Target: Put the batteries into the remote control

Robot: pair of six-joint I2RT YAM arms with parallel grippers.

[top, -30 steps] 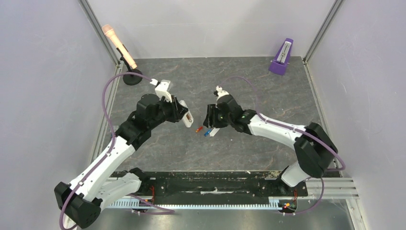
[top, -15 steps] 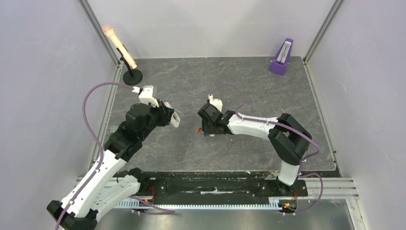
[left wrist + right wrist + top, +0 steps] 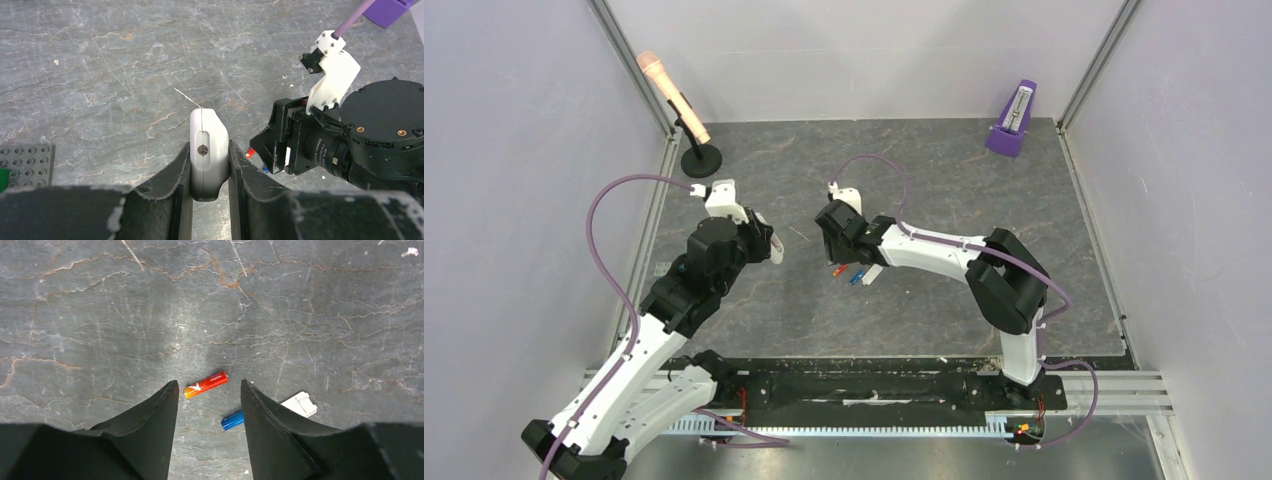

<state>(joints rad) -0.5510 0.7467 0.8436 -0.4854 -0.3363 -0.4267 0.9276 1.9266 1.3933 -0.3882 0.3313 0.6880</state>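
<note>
- Nothing is loaded yet; the task is judged to be at its early, fetching stage.
- The small white rectangular plastic remote control (image 3: 209, 131) is clamped edge-on between the fingers of the left hand (image 3: 209, 150) and held clear of the grey stone-patterned tabletop (image 3: 944, 190). In the top view it lies at about 9 o'clock of the cells.
- Only a narrow end of the remote control, with one small screw hole, is shown. Whether its battery bay is open cannot be told.
- The right hand (image 3: 208, 390) is spread moderately wide and holds nothing. It is poised straight above the cells, with its fingers to either side of the red-orange one.
- The red-orange cylindrical battery (image 3: 205, 384) lies flat on the tabletop, not yet grasped.
- The blue cylindrical battery (image 3: 233, 420) lies close by at 5 o'clock of it in the right wrist view, partly hidden behind a finger.
- A small flat white plastic piece (image 3: 299, 404) lies at 2 o'clock of the blue cell. It may be the bay's cover, though this is only supposed.
- Left to be done: each cell has to be picked up, carried to the remote control and seated in the bay.
- Farther off, a pink-headed microphone on a black stand (image 3: 676, 100) is seen at 11 o'clock and a purple metronome (image 3: 1014, 120) at 1 o'clock. Neither belongs to the task.
</note>
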